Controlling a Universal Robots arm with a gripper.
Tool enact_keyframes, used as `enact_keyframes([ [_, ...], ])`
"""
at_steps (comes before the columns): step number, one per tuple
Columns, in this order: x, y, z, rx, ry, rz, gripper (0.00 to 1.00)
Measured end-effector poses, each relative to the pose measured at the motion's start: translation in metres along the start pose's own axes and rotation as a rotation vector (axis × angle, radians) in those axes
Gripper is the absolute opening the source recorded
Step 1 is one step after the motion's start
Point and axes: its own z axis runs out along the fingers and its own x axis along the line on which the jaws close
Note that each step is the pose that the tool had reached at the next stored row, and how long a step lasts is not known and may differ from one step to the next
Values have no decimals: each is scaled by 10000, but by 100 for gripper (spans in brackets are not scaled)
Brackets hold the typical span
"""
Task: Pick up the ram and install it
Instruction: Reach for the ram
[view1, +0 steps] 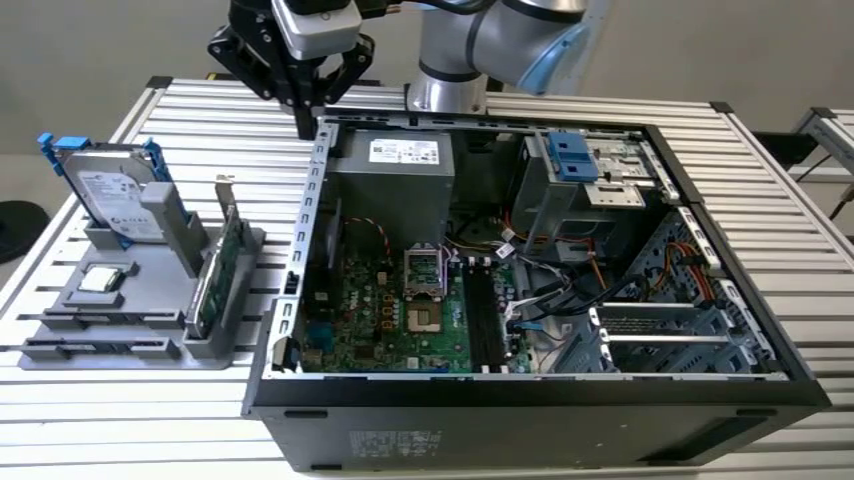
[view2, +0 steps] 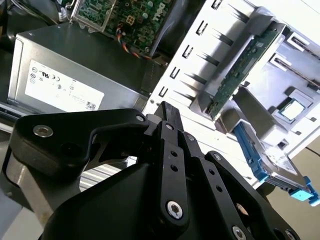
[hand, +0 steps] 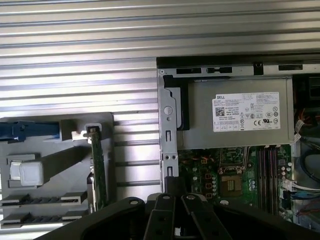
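Note:
My gripper (view1: 308, 128) hangs shut above the rear left corner of the open computer case (view1: 534, 405), over its metal edge. Nothing shows between the fingers. In both wrist views the black fingers (view2: 166, 125) (hand: 172, 187) meet at one tip. Below and toward the exterior view's right lies the green motherboard (view1: 387, 320) with its long dark memory slots (view1: 478, 315) (hand: 265, 170). I cannot make out the ram; it is hidden or out of view.
A grey holder (view1: 147, 345) on the exterior view's left carries a silver hard drive with blue rails (view1: 114, 195), a green card with a metal bracket (view1: 214, 280) (hand: 97, 170) and a small square chip (view1: 104, 280). The grey power supply (view1: 394, 170) (hand: 240, 115) sits inside the case.

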Motion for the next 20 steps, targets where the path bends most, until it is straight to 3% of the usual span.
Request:
enact_keyframes([
  [20, 131, -11, -3, 0, 1, 0, 0],
])
